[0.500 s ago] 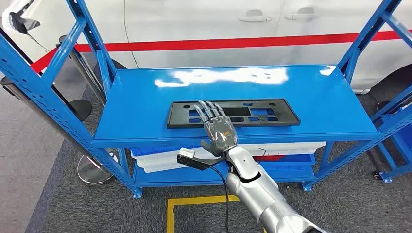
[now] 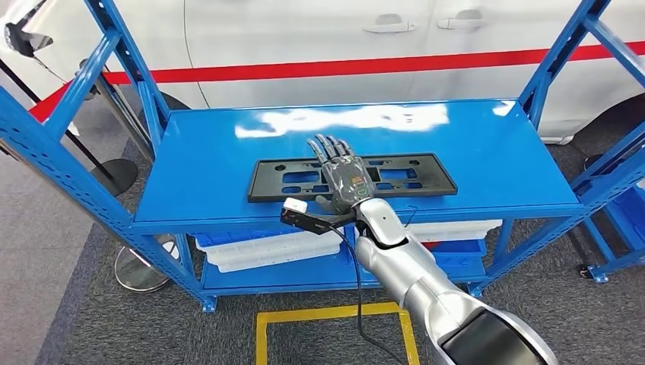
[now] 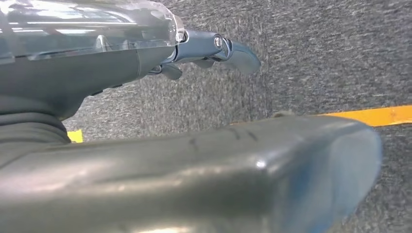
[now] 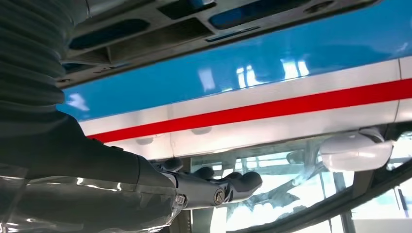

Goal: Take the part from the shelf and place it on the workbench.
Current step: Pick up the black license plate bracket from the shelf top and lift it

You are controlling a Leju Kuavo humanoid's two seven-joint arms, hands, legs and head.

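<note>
One black part on the blue shelf, right hand flat above it, fingers spread, empty.

Silver right arm with dark shoulder panel toward 5 o'clock, black cable looping beneath, white-tipped black camera bar at the wrist toward 9 o'clock; right hand dark grey, segmented fingers; left hand grey under clear cover.

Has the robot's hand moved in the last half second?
Yes. The right hand has reached further over the black part: before, its fingers reached nearly to the part's far edge; now the hand lies across it.
</note>
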